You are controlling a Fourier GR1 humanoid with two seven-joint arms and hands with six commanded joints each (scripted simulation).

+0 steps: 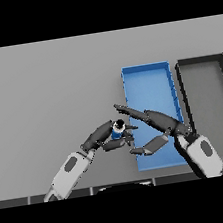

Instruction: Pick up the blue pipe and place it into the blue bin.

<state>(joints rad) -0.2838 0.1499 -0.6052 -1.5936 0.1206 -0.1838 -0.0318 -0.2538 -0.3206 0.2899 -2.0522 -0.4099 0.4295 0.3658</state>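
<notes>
The blue pipe, a short blue cylinder with a pale end, sits in my left hand, whose fingers and thumb curl round it. It is held just left of the blue bin, near that bin's left wall. My right hand reaches in from the lower right over the bin's lower half, fingers straight and spread, their tips close to the pipe. Nothing is in the right hand.
A dark grey bin stands right of the blue bin, its walls nearly touching it. The grey table stretches away to the left and the back.
</notes>
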